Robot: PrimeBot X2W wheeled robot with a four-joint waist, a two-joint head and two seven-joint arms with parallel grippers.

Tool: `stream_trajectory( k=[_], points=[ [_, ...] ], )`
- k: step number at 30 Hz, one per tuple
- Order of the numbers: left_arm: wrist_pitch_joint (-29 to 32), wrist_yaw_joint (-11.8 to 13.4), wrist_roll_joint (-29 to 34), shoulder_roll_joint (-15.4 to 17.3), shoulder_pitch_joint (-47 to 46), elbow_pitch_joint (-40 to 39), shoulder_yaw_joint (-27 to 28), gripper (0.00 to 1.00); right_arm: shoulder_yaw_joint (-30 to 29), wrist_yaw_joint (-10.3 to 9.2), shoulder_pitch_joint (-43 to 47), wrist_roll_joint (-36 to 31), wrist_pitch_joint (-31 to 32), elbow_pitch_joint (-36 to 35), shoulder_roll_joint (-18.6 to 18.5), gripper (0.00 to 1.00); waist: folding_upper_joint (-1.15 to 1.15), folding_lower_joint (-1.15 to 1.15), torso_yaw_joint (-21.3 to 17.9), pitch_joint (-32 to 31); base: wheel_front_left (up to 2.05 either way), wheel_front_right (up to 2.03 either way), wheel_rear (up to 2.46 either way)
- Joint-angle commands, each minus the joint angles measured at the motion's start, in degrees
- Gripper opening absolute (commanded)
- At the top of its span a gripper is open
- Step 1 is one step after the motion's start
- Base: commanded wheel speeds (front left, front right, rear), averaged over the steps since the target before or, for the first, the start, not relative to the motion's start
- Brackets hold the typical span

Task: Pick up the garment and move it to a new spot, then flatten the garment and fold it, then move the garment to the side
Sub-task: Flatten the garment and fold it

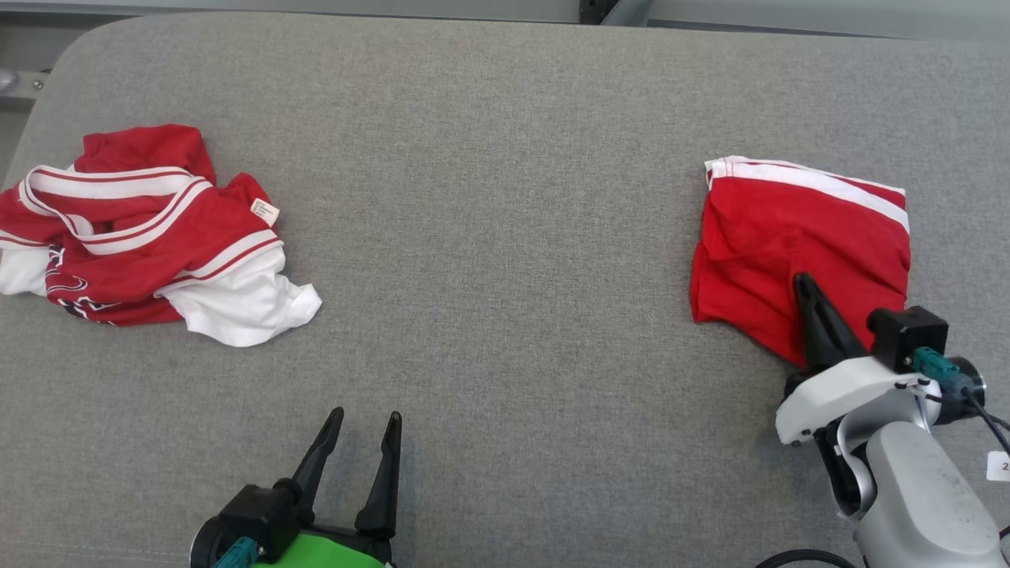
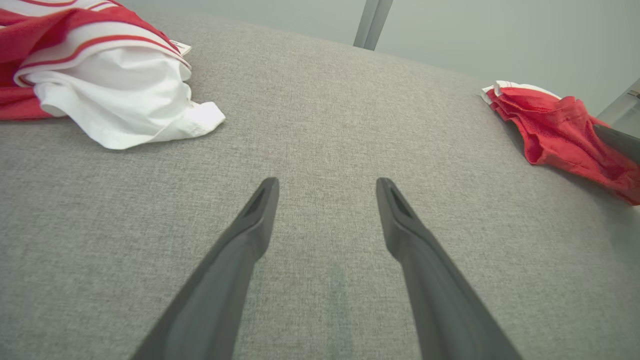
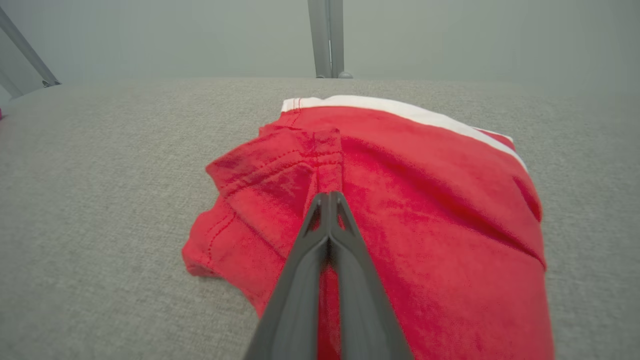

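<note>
Right fingers [image 1: 817, 319] are pressed together, pinching a ridge of the folded shorts [image 1: 797, 229] at middle right of the counter [image 1: 505, 197], cloth running on ahead of me. My left fingers [image 1: 383, 473] stand spread at bottom centre, well apart; the right arm is nearer.

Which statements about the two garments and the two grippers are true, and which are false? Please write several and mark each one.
1. The right gripper is shut, with a pleat of the folded red garment at its tips. True.
2. The left gripper holds the crumpled red and white garment. False: its fingers stand open over the bare grey surface, apart from that garment.
3. The folded red garment lies on the robot's left side. False: it lies on the right, and the crumpled one is on the left.
4. A small label shows on the crumpled red and white garment. True.
</note>
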Motion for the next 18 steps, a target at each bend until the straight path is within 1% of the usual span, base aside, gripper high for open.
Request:
stream_trajectory(
  k=[1,11,14,18],
  points=[
    [0.0,0.0,0.1,0.0,0.4,0.0,0.2,1.0,0.6,-0.02,1.0,0.7,-0.2,0.4,-0.2,0.0,0.0,0.0,0.0,-0.4,0.0,0.0,0.0],
    [0.0,0.0,-0.4,-0.8,1.4,1.3,1.2,1.0,13.1,-0.02,1.2,5.2,-0.1,4.7,-1.6,0.0,0.0,0.0,0.0,-3.0,0.0,0.0,0.0],
    [0.0,0.0,-0.6,-1.0,2.0,1.5,1.6,1.0,17.5,-0.02,2.7,6.6,-0.1,4.1,-2.1,0.0,0.0,0.0,0.0,-4.5,0.0,0.0,0.0],
    [0.0,0.0,-0.9,-1.2,3.8,1.7,2.5,1.0,20.9,-0.02,5.8,8.0,-0.1,1.3,-3.0,0.0,0.0,0.0,0.1,-7.5,0.0,0.0,0.0]
  ],
)
